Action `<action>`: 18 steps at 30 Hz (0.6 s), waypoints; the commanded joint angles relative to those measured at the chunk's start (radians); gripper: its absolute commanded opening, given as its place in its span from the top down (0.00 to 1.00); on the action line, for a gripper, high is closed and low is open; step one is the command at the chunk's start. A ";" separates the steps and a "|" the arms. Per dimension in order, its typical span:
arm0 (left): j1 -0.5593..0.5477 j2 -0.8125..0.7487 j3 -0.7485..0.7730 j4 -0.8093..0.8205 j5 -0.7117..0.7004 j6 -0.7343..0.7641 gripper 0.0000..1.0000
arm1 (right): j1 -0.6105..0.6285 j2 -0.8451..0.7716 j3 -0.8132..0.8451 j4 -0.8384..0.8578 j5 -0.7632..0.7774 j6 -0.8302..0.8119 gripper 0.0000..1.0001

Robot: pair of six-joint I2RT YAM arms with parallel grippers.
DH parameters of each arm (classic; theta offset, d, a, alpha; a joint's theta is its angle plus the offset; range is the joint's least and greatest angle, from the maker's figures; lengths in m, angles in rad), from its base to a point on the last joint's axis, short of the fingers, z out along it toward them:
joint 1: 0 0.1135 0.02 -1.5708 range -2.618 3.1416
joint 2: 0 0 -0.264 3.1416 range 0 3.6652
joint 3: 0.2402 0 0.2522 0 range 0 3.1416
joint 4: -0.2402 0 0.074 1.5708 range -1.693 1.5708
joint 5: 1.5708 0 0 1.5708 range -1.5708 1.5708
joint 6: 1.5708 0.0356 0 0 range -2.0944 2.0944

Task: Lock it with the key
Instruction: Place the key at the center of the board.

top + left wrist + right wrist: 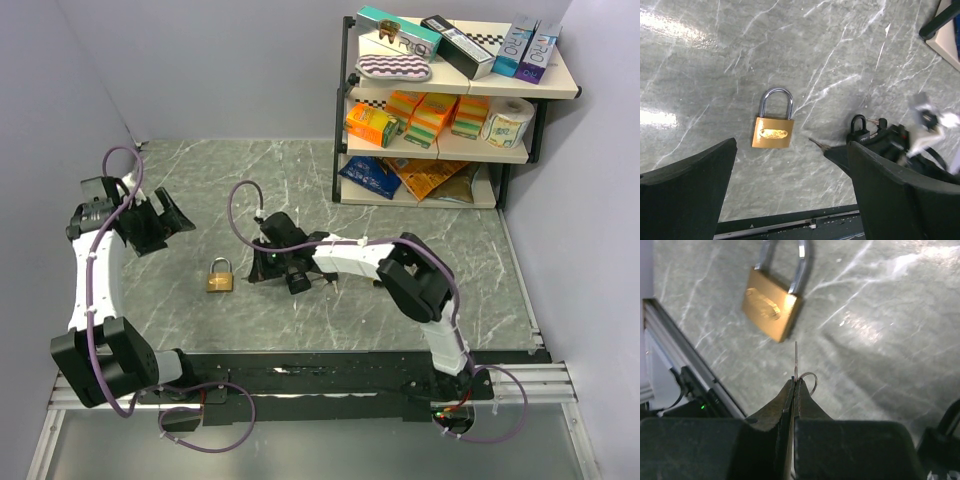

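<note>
A brass padlock (221, 276) with a steel shackle lies flat on the marble table, with a black padlock and keys to its right. It also shows in the left wrist view (773, 129) and the right wrist view (774, 306). My right gripper (262, 268) is shut on a thin metal key (796, 361), whose blade points at the padlock's right side from a short gap; a key ring (810, 380) hangs beside it. The key tip also shows in the left wrist view (817, 144). My left gripper (160, 225) is open and empty, hovering up and left of the padlock.
A shelf unit (450, 110) with boxes, sponges and packets stands at the back right. The black frame rail (330, 365) runs along the near table edge. Grey walls close in the left and back sides.
</note>
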 commanded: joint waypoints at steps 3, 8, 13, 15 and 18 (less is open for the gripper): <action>0.023 -0.024 -0.004 0.035 0.043 -0.016 0.04 | 0.008 0.088 0.087 0.029 -0.016 0.050 0.96; 0.040 -0.018 -0.006 0.035 0.045 -0.019 0.04 | 0.008 0.112 0.116 0.012 -0.020 0.053 0.93; 0.054 -0.015 -0.020 0.044 0.056 -0.025 0.04 | 0.009 0.132 0.127 0.005 -0.027 0.065 0.86; 0.058 -0.009 -0.017 0.044 0.058 -0.030 0.04 | 0.009 0.135 0.132 0.006 -0.030 0.065 0.86; 0.063 0.003 -0.009 0.041 0.035 -0.025 0.04 | 0.008 0.148 0.145 -0.009 -0.025 0.068 0.86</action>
